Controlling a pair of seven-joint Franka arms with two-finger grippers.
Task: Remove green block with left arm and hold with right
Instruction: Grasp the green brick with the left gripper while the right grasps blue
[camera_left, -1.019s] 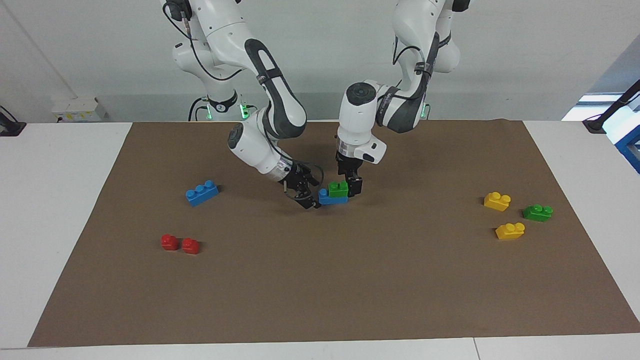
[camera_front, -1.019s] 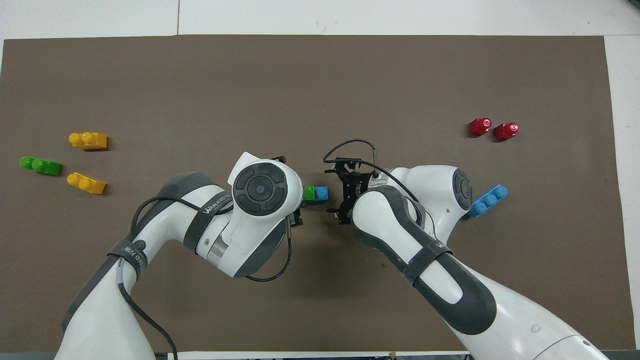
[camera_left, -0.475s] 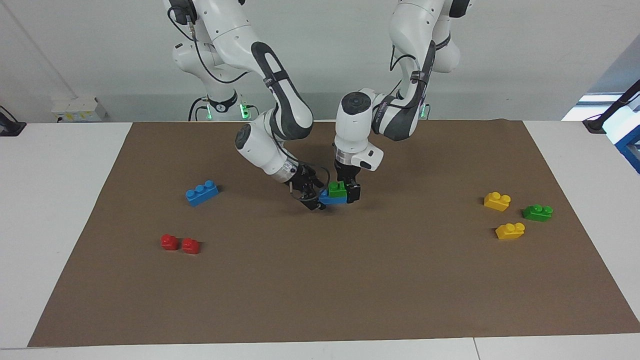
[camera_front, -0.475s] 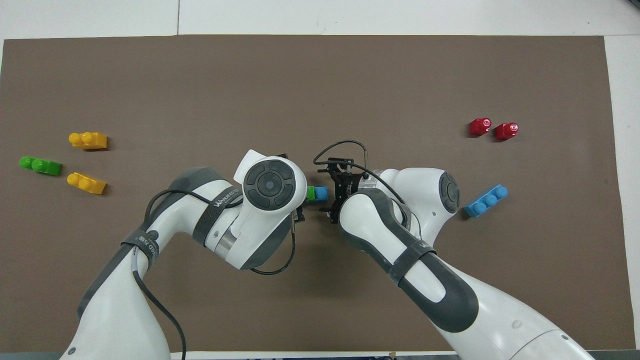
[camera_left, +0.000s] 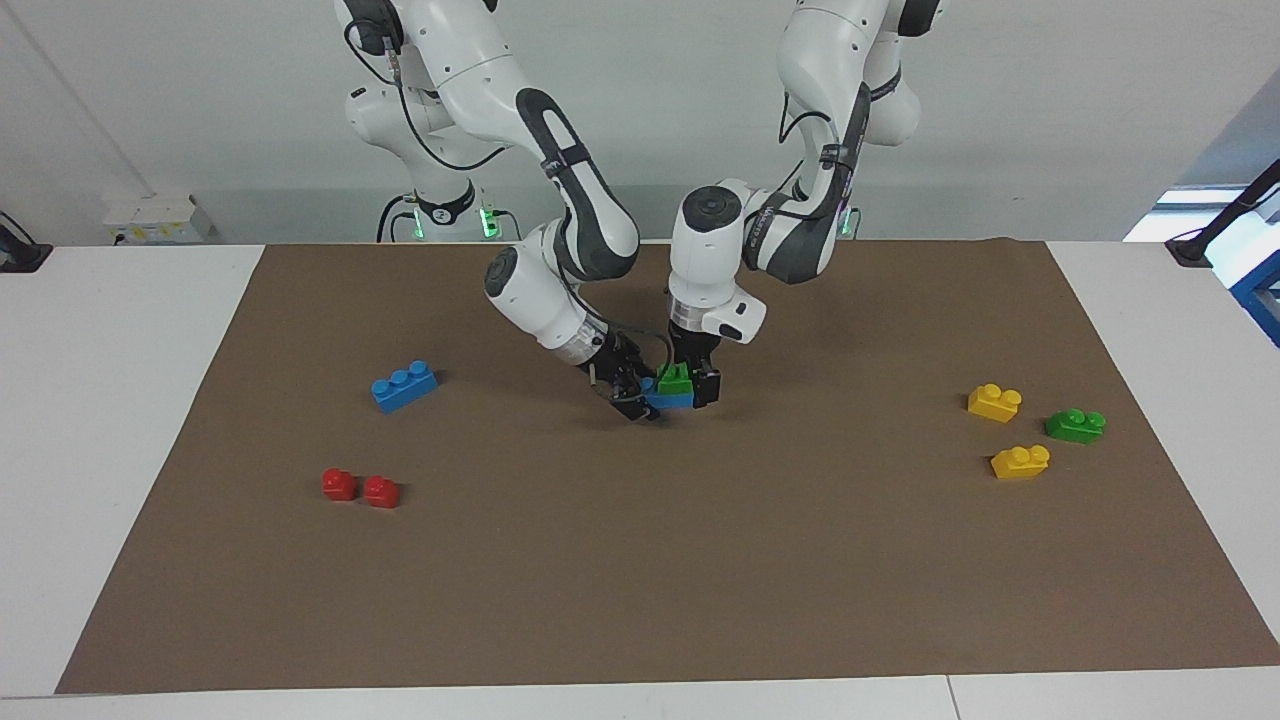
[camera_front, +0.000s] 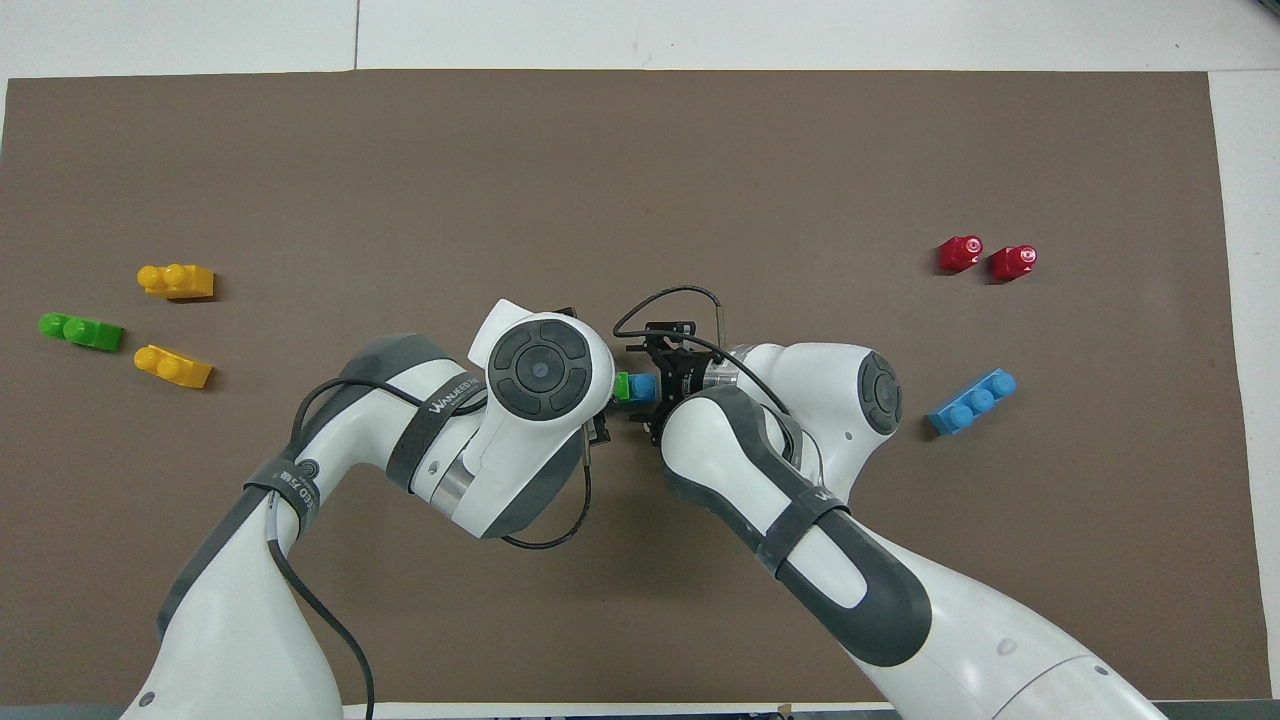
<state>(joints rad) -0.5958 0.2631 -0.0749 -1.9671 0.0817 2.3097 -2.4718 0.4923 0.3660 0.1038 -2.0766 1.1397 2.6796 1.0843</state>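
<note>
At the middle of the counter (camera_left: 820, 560), you are seeing the green block (camera_left: 676, 379) sitting on a blue brick (camera_left: 668, 399). The left tool (camera_left: 697, 385) is open beside the green block, the right tool (camera_left: 638, 395) closing around the blue brick.

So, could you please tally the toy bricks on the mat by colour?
Green bricks: 2
Blue bricks: 2
Yellow bricks: 2
Red bricks: 2
Total: 8

Both claws (camera_left: 668, 392) crowding green block (camera_left: 676, 379)
</note>
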